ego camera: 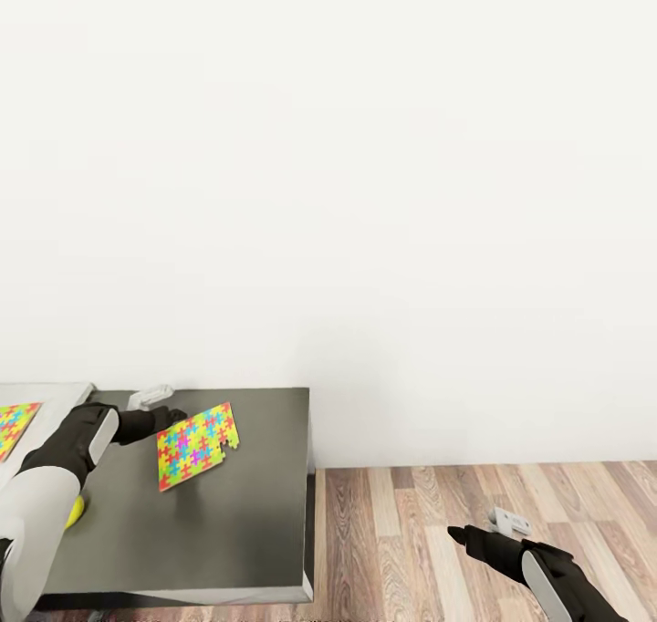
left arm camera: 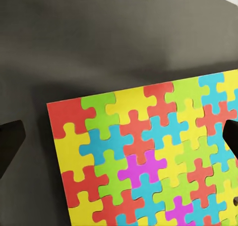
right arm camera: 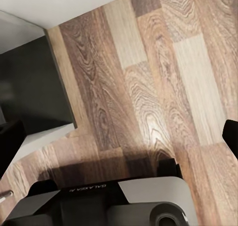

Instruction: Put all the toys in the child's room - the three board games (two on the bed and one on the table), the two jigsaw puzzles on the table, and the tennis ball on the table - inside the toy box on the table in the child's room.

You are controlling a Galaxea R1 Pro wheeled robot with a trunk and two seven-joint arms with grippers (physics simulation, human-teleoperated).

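Observation:
A jigsaw puzzle (ego camera: 196,444) of yellow, red, blue and green pieces is held up, tilted, above the dark-grey section of the table (ego camera: 246,513). My left gripper (ego camera: 173,417) holds it near its upper left edge. In the left wrist view the jigsaw puzzle (left arm camera: 148,156) is held at the left gripper (left arm camera: 119,141), whose fingertips (left arm camera: 10,141) stand wide apart. A second jigsaw puzzle (ego camera: 16,426) lies on the light-grey desk top at the far left. The tennis ball (ego camera: 76,511) peeks out from behind my left forearm. My right gripper (ego camera: 461,538) hangs open over the floor.
The dark table section ends at a right edge (ego camera: 308,494), with wood-plank floor (ego camera: 474,503) beyond it. A plain white wall stands behind. The right wrist view shows the floor (right arm camera: 148,87), the table's corner (right arm camera: 29,87) and part of my base (right arm camera: 109,206).

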